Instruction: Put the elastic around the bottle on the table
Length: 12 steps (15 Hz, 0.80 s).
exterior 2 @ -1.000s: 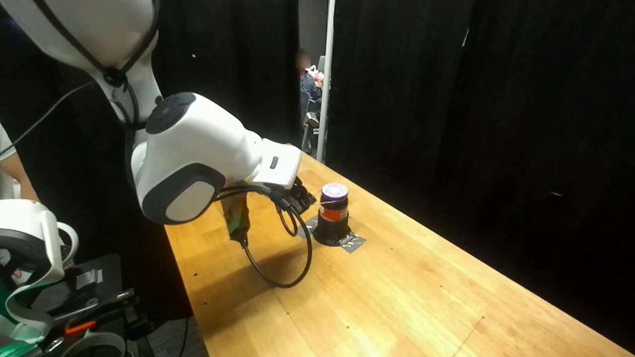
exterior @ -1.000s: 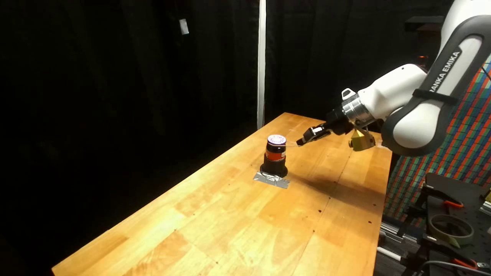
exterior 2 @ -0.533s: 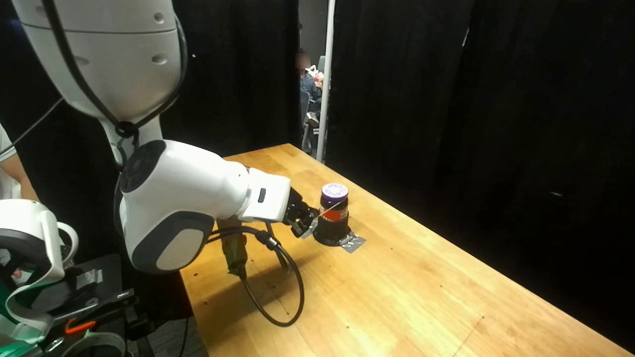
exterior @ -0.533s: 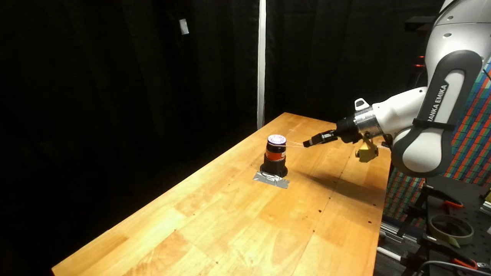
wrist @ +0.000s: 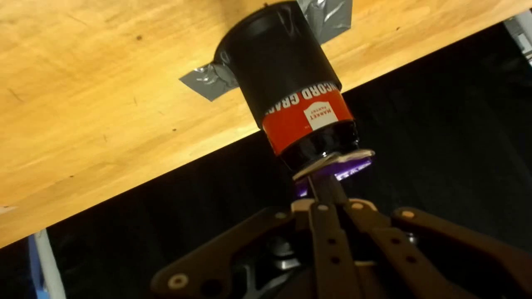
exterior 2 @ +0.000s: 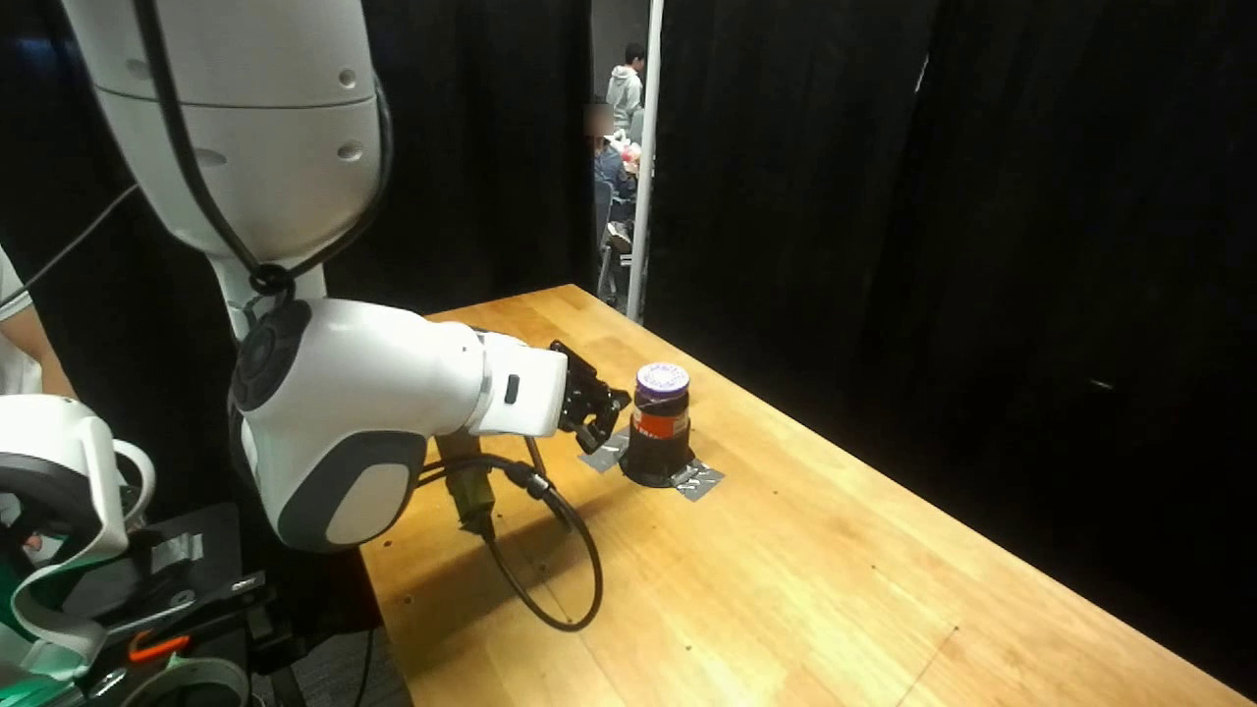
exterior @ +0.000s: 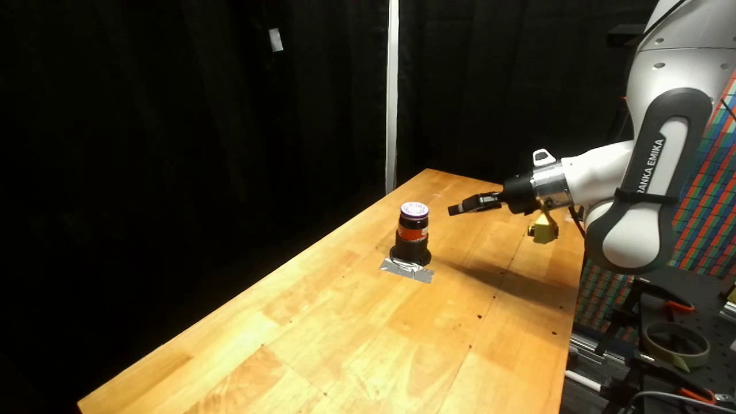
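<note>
Bottle [exterior: 413,231], just one, bears one elastic [wrist: 324,161] around it, with one hand [exterior: 454,210] clenched nearby.

Bottle [wrist: 322,140] dark, red-banded; elastic [wrist: 332,159] tan; tool [exterior: 454,210] black.

Arm [exterior: 655,138] sharply bent, gripper [exterior: 454,210] tipped slightly downward, fingertips [wrist: 333,189] together.

In the wrist view, the end effector [wrist: 326,185] partly hides the bottle's lid [wrist: 353,167].
</note>
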Each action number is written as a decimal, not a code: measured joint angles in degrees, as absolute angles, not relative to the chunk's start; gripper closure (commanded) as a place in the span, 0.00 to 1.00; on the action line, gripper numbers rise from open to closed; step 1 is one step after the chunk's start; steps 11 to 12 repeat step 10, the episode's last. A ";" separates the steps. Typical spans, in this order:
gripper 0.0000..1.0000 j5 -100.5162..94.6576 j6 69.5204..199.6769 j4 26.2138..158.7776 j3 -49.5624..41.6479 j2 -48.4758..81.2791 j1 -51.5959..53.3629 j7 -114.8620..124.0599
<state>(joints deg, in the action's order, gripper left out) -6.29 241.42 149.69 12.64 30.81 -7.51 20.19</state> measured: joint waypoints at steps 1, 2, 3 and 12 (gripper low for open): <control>1.00 -6.41 241.45 149.16 12.60 30.66 -7.51 20.52; 1.00 -6.46 241.51 148.80 12.56 30.65 -7.51 20.76; 0.80 -6.49 241.51 148.45 12.53 30.62 -7.51 20.98; 0.73 -6.64 241.40 148.55 12.39 31.29 -7.51 21.52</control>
